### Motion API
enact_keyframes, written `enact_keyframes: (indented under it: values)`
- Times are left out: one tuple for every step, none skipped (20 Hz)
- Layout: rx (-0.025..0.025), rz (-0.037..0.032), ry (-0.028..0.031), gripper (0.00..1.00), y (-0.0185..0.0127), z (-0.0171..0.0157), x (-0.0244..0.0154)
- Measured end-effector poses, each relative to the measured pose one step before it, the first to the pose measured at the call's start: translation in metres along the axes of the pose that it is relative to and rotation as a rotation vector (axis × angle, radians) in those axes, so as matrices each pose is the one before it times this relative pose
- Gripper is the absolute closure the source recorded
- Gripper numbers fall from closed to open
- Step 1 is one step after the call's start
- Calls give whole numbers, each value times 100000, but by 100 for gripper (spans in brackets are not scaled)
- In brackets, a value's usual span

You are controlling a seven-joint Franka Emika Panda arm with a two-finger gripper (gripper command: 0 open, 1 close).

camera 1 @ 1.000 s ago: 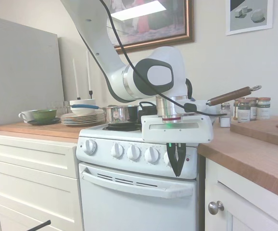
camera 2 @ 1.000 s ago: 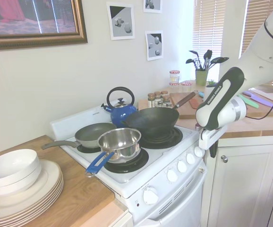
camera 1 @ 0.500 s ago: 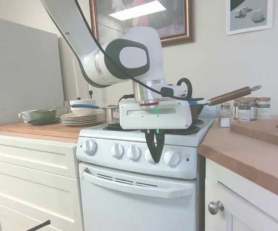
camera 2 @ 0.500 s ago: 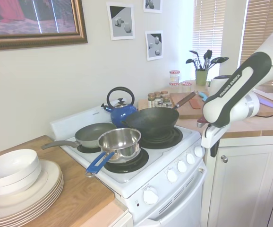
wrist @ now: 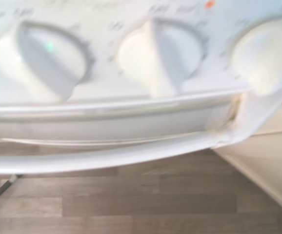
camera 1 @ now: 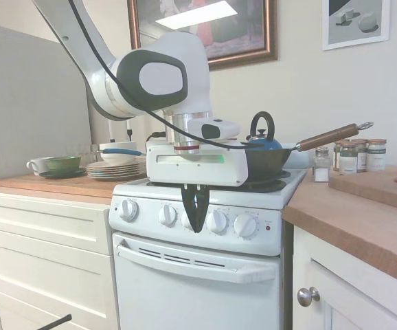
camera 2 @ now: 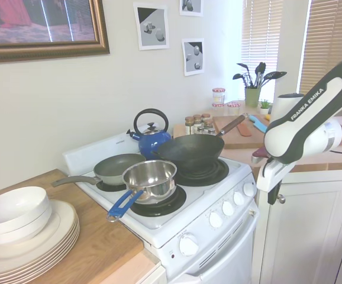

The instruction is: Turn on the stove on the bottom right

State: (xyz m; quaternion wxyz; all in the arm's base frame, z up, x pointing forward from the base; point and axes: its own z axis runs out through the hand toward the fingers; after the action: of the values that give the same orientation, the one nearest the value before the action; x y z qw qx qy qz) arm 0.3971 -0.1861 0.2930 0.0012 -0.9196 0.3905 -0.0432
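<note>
Kitchen wall with framed picture behind; stove (camera 1: 198, 261) stands between cream cabinets under wooden surface (camera 1: 363, 220). Claw (camera 1: 196, 213) hangs in front of stove's knob row (camera 1: 217, 221), fingers pressed together, holding nothing, apart from panel. Wok (camera 2: 189, 152) sits on stove's top. Judgement: knobs rigid, smooth plastic, likely slippery; pinch raised ridge across knob face, twist firmly. Which knob serves bottom-right burner: cannot tell.
</note>
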Motion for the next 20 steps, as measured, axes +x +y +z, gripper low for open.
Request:
enact_keyframes:
  values:
    - [92, 206, -404, 0, -54, 145, -205]
    - [50, 236, -332, 0, -39, 143, -191]
    - [18, 169, -191, 0, -34, 137, -185]
    - [-24, 80, -161, 0, -59, 119, -166]
    - [62, 31, -3, 0, -69, 67, -107]
    - [83, 1, 58, 0, -61, 79, -119]
    - [82, -32, 95, 0, -65, 116, -166]
    - [-18, -30, -121, 0, -67, 125, -181]
    - [0, -45, -88, 0, -65, 92, -147]
    - [26, -45, -56, 0, -55, 63, -120]
    - [76, -47, 51, 0, -55, 10, -65]
    - [99, -16, 93, 0, -42, -41, -8]
    - [309, 313, 114, 0, -14, -96, 10]
    - [520, 578, 175, 0, -7, -152, 24]
    - [392, 282, 284, 0, -10, -178, 24]
    - [298, 70, 343, 0, -12, -188, 14]
    - [257, 29, 298, 0, -13, -177, 5]
    - [215, 65, 167, 0, -20, -136, 2]
    - [199, 113, 0, 0, -27, -95, -21]
    - [192, 127, -93, 0, -28, -71, -25]
